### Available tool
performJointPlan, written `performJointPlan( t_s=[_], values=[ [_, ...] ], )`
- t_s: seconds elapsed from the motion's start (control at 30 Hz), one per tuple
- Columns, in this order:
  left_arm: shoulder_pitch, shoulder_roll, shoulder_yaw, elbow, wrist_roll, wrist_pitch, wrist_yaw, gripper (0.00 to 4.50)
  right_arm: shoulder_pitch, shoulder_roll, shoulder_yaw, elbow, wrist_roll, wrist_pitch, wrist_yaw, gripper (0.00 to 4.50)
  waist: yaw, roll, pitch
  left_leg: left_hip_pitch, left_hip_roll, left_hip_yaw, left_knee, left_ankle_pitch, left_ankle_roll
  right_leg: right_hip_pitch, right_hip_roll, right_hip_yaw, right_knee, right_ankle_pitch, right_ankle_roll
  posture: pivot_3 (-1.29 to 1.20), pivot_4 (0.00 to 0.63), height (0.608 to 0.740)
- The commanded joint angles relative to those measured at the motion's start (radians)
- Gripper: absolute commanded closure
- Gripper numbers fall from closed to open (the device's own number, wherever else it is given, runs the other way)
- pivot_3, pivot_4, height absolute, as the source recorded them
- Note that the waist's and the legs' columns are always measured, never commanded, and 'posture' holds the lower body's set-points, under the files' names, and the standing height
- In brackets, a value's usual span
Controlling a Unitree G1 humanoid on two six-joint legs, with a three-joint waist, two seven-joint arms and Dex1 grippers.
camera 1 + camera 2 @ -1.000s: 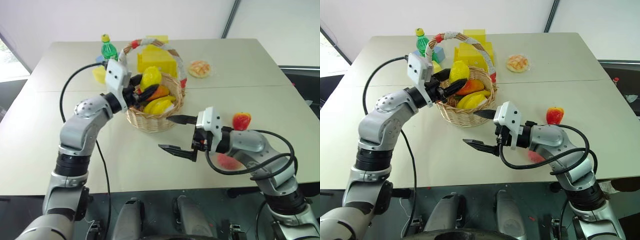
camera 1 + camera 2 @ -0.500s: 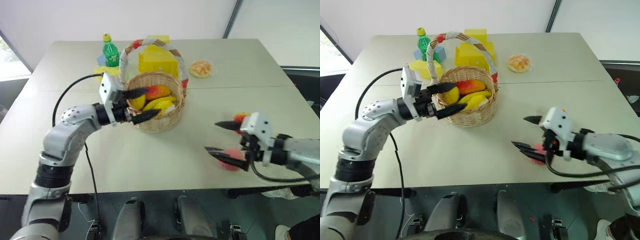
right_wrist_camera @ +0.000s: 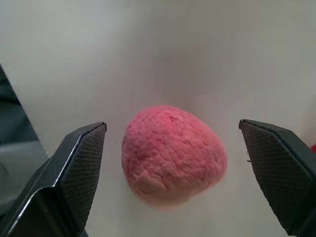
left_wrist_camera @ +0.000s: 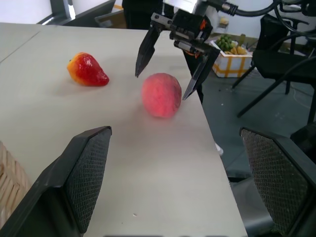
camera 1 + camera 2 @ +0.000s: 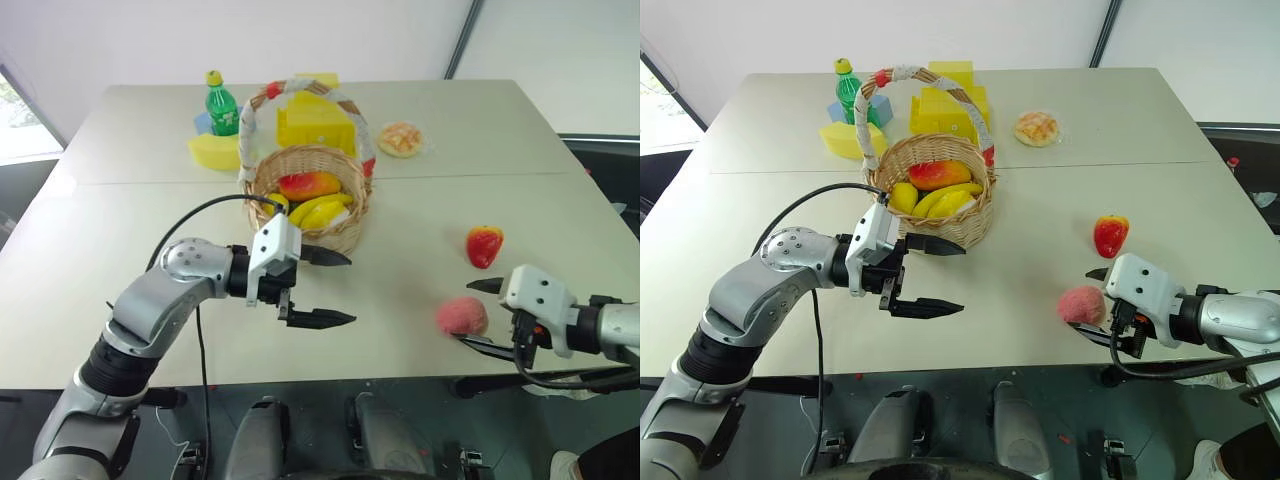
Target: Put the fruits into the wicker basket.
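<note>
Peach (image 3: 173, 155) between open right end effector (image 5: 1102, 303)

A pale table (image 5: 140, 260) made of joined panels, a seam running across it. At the far side stands a green plastic bottle (image 5: 220, 100) with a yellow cap, upright, and just beside it a small blue block (image 5: 878, 108). In front of the bottle lies a yellow block-shaped box (image 5: 214, 151); a larger yellow box (image 5: 315, 122) stands further to the right. Further right, a round orange-white bun (image 5: 401, 137) lies by itself. Beyond the table's edge, black chairs (image 4: 291, 59) and a crate holding bananas (image 4: 232, 49).
</note>
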Motion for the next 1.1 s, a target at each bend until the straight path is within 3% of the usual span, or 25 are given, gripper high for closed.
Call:
performJointPlan(
  t_s=[0.03,0.13,0.23,0.3,0.37,0.5,0.63,0.83,1.0,1.1],
  values=[
    [-0.007,-0.001,0.002,-0.015,0.013,-0.018,0.002,0.07,-0.02,-0.009,0.028,0.012,-0.02,-0.002,0.0,0.0,0.002,0.0,0.0,0.0,0.0,0.0,0.0,0.0,0.0,0.0,0.0,0.0,0.0,0.0,0.0,0.0,0.15,0.74],
    [-0.005,-0.002,0.004,-0.015,0.017,-0.02,0.002,0.07,-0.025,-0.007,0.033,0.015,-0.016,0.004,0.004,0.0,0.003,0.0,0.0,-0.001,0.0,0.0,0.0,0.0,0.0,0.0,0.0,0.0,-0.001,0.0,0.0,0.0,0.15,0.74],
    [0.016,-0.001,0.02,-0.024,0.018,-0.02,0.017,0.0,-0.036,-0.013,0.051,0.042,-0.018,0.021,0.01,0.78,0.001,0.0,0.0,-0.001,0.0,0.0,0.0,0.0,0.0,0.0,0.0,0.0,-0.001,0.0,0.0,0.0,0.15,0.74],
    [0.026,-0.001,0.03,-0.03,0.014,-0.017,0.027,0.0,-0.036,-0.015,0.059,0.055,-0.042,0.0,0.007,1.78,0.001,0.0,0.0,0.0,0.0,0.0,0.0,0.0,0.0,0.0,0.0,0.0,-0.001,0.0,0.0,0.0,0.15,0.74],
    [0.034,0.001,0.041,-0.031,0.01,-0.016,0.036,0.0,-0.038,-0.012,0.061,0.063,-0.054,-0.017,0.003,2.43,0.001,0.0,0.0,0.0,0.0,0.0,0.0,0.0,0.0,0.0,0.0,0.0,-0.001,0.0,0.0,0.0,0.15,0.74],
    [0.049,0.012,0.075,-0.017,0.008,-0.025,0.045,0.0,-0.058,-0.001,0.053,0.061,-0.06,-0.066,0.004,2.43,0.001,0.0,0.0,0.0,0.0,0.0,0.0,0.0,0.0,0.0,0.0,0.0,-0.001,0.0,0.0,0.0,0.15,0.74],
    [0.07,0.031,0.217,0.011,-0.067,0.019,0.085,0.0,-0.226,0.062,0.02,-0.046,0.11,0.028,-0.033,2.43,-0.007,0.001,0.0,0.0,0.001,0.0,0.0,0.0,0.0,0.0,0.0,0.0,-0.001,0.0,0.0,0.0,0.15,0.74],
    [0.136,0.095,0.407,0.028,-0.155,0.072,0.125,0.0,-0.56,0.274,0.21,-0.106,0.192,0.104,-0.176,2.43,-0.005,0.001,0.001,0.001,0.003,-0.002,-0.001,0.0,0.0,0.0,0.002,-0.001,0.0,0.0,-0.001,0.0,0.15,0.74],
    [0.172,0.107,0.435,-0.008,-0.162,0.08,0.16,0.0,-0.772,0.515,0.452,0.114,-0.047,0.008,-0.361,2.43,0.001,0.0,0.0,-0.001,0.001,-0.002,-0.001,0.0,0.0,-0.001,-0.002,-0.001,0.0,0.0,-0.001,0.0,0.15,0.74],
    [0.189,0.097,0.421,-0.047,-0.165,0.08,0.183,0.0,-0.86,0.66,0.483,0.275,-0.128,-0.039,-0.481,2.43,0.0,0.0,0.0,-0.004,0.001,-0.001,0.0,0.001,-0.001,-0.005,-0.003,-0.001,0.001,0.0,-0.001,0.0,0.15,0.74]
  ],
)
